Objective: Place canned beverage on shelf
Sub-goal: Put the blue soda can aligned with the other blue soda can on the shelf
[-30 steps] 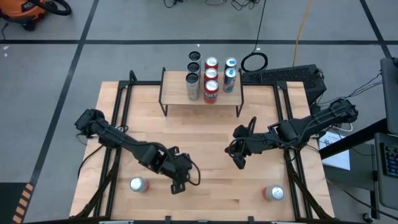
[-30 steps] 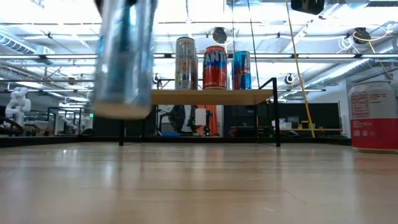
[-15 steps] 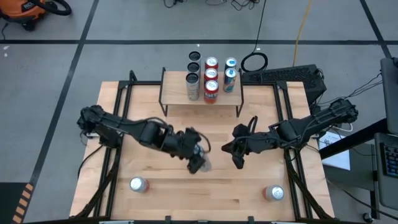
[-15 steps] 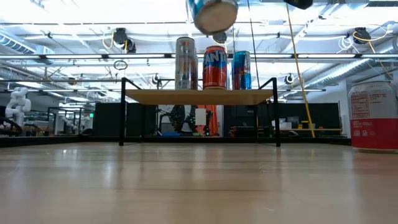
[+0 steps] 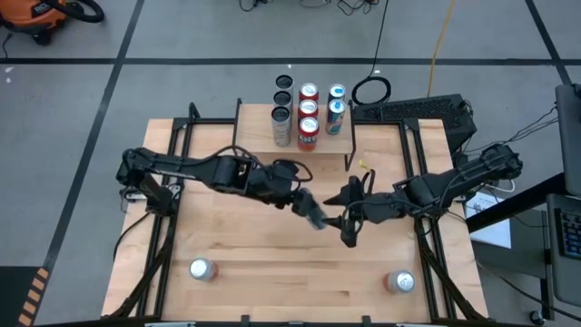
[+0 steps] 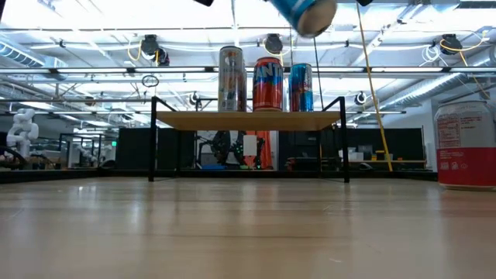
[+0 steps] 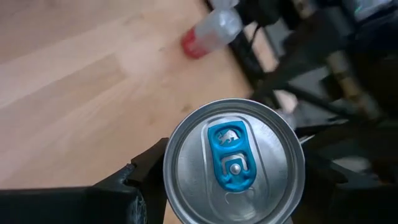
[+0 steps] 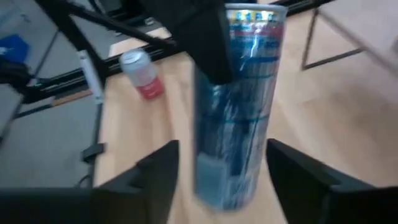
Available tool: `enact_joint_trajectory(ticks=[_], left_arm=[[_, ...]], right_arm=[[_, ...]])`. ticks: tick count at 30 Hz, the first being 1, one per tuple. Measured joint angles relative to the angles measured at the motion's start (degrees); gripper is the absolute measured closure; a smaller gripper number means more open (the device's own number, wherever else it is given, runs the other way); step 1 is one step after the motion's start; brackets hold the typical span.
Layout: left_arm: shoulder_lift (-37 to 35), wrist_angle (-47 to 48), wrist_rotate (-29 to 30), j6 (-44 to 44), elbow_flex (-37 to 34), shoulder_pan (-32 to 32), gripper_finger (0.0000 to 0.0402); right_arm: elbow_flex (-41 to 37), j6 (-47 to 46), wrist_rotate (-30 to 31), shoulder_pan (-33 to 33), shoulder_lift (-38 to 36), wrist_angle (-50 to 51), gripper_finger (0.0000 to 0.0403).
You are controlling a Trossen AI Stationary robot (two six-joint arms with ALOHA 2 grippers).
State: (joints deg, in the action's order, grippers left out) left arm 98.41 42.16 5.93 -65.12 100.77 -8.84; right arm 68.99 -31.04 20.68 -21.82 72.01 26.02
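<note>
Blue can (image 5: pixel 314 214) is held clamped in the left gripper (image 5: pixel 304 204) above the middle of the table (image 5: pixel 254 263), clear of the wood and tilted, its silver lid with blue tab (image 7: pixel 234 163) seen end-on in the left wrist view. Right gripper (image 5: pixel 349 221) is positioned just right of it, fingers (image 8: pixel 152 174) spread wide either side of the can (image 8: pixel 236 102) without touching. Shelf (image 6: pixel 248 120) stands at the far edge, carrying cans (image 6: pixel 267 84) on its right half. Two more cans are left upright near the front edge: a silver-and-red one (image 5: pixel 201 269) at left, another like it (image 5: pixel 400 282) at right
</note>
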Motion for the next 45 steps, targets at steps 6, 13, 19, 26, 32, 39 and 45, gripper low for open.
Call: enact_joint_trajectory(ticks=[6, 13, 19, 26, 32, 39, 45], left_arm=[[0.00, -2.82, 1.72, -4.28, 0.00, 0.90, 0.0165], [0.00, -2.98, 7.81, -8.10, 0.00, 0.98, 0.0166], [0.02, -4.91, 10.12, -8.31, 0.04, 0.94, 0.0166], [0.02, -5.62, 10.82, -10.16, 0.04, 0.94, 0.0166], [0.02, -5.71, 10.91, -11.09, 0.04, 0.94, 0.0166], [0.02, -5.80, 11.26, -10.15, 0.04, 0.76, 0.0153], [0.04, -6.71, 11.11, -9.36, 0.04, 0.50, 0.0092]], right_arm=[[0.00, 3.48, 3.49, 0.15, 0.05, 0.49, 0.0089], [0.00, 8.37, 3.47, 2.21, 1.41, 1.88, 0.0057], [0.00, 8.50, 3.48, 4.54, 2.72, 1.98, 0.0074], [0.00, 11.98, 3.33, 5.75, 2.73, 2.03, 0.0107], [0.00, 12.24, 3.33, 5.74, 2.71, 2.04, 0.0154], [0.00, 12.24, 3.33, 5.73, 2.71, 2.12, 0.0194], [0.00, 10.12, 0.47, 5.66, 2.49, 1.93, 0.0189]])
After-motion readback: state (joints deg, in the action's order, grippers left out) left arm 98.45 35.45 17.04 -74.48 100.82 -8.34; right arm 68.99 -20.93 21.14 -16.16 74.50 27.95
